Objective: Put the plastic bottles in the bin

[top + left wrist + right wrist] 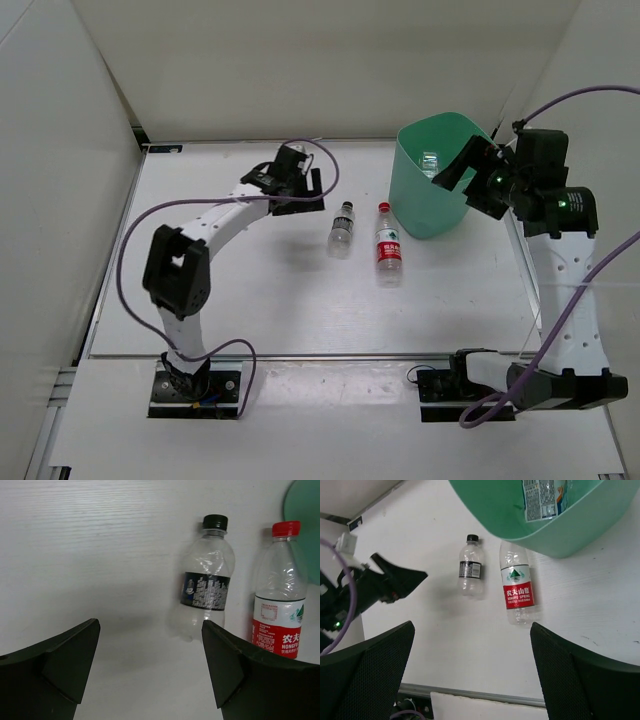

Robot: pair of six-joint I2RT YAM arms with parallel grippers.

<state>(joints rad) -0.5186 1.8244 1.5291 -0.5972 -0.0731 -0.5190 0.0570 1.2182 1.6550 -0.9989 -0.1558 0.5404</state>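
The mint-green bin stands at the back right, and a bluish-labelled bottle lies inside it, also seen in the right wrist view. The short dark-capped bottle and the red-capped bottle lie side by side on the table left of the bin. My left gripper is open and empty, just left of the dark-capped bottle. My right gripper is open and empty above the bin's right rim. The slim clear bottle is not in view.
White walls enclose the table on the left, back and right. The right arm's purple cable arcs to the right of the bin. The table's front edge strip shows in the right wrist view.
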